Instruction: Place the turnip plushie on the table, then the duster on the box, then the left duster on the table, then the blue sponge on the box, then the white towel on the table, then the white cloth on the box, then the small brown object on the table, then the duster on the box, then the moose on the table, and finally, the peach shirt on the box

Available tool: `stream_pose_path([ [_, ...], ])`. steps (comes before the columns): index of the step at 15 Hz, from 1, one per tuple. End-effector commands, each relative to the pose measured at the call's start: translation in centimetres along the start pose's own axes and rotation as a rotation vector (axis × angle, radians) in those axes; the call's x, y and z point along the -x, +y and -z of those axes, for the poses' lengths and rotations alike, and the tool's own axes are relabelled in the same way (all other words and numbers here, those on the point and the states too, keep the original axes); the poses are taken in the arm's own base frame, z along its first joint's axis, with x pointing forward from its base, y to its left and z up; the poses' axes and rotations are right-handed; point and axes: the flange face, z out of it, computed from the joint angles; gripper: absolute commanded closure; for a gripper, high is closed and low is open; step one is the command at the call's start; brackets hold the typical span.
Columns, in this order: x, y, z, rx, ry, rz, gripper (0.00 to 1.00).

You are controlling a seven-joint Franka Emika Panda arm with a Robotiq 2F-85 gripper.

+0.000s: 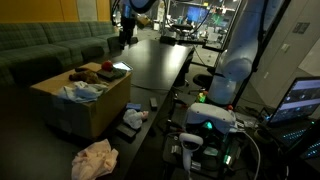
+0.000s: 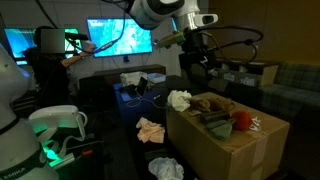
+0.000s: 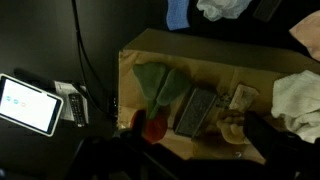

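Observation:
The turnip plushie (image 3: 155, 124), red with green leaves, lies on the cardboard box (image 3: 135, 60); it also shows in an exterior view (image 2: 240, 122). Beside it lie a grey duster (image 3: 197, 110) and small brown items (image 3: 235, 118). A white towel (image 3: 296, 95) hangs at the box's edge, also seen in an exterior view (image 2: 180, 98). A peach shirt (image 1: 95, 158) lies on the table. My gripper (image 3: 200, 152) is open and empty, high above the box, as both exterior views show (image 2: 195, 62) (image 1: 125, 35).
A blue cloth (image 3: 178, 12) and a white cloth (image 3: 225, 8) lie beyond the box. A long dark table (image 1: 160, 60) runs behind it, a green sofa (image 1: 50, 45) beside it. A screen device (image 3: 28, 103) sits on the table.

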Motion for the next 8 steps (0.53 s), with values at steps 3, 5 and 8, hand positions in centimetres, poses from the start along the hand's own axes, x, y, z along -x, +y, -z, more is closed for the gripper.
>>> stream_pose_path([
  [3, -7.9, 1.2, -3.6, 0.002, 0.029, 0.002, 0.0],
  [5, -9.2, 1.8, -4.3, 0.002, 0.031, -0.003, 0.0],
  [8, -10.3, 2.4, -5.5, 0.004, 0.042, -0.009, 0.0],
])
